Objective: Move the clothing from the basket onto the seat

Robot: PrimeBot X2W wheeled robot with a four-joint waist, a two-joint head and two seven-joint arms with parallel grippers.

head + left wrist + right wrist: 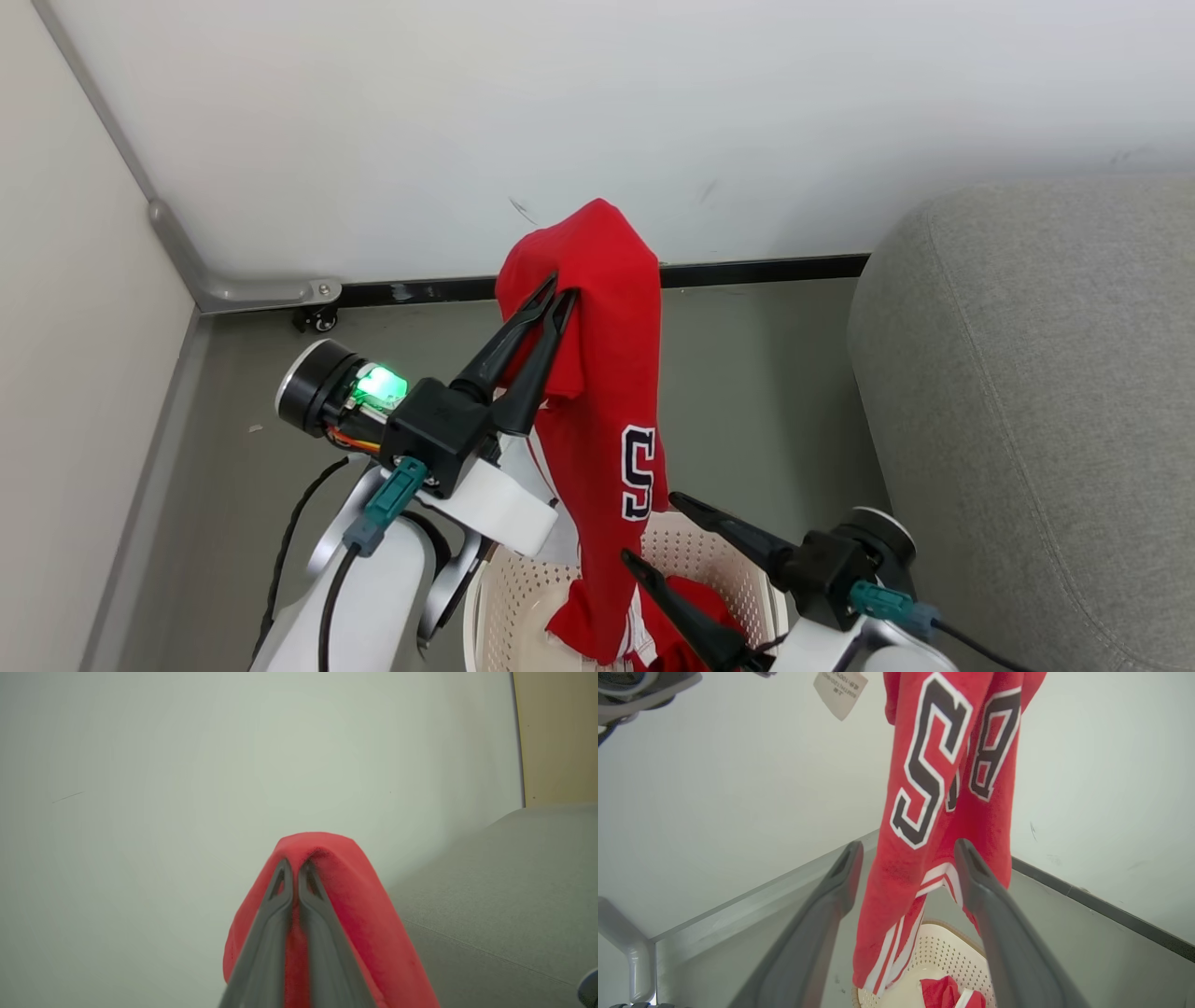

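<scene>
Red clothing dangles over basket — seat beside.

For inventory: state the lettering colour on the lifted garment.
The lettering is black, outlined white; clearest in right wrist view.

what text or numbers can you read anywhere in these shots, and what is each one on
"S": black block letter with a white outline, on the red soft garment hanging above the basket.
"B": same style, on the next fold of that garment; it might be an 8.
A further character between them is folded in and cannot be read.
White paper tag at the top of the right wrist view: print too small to read.
</scene>
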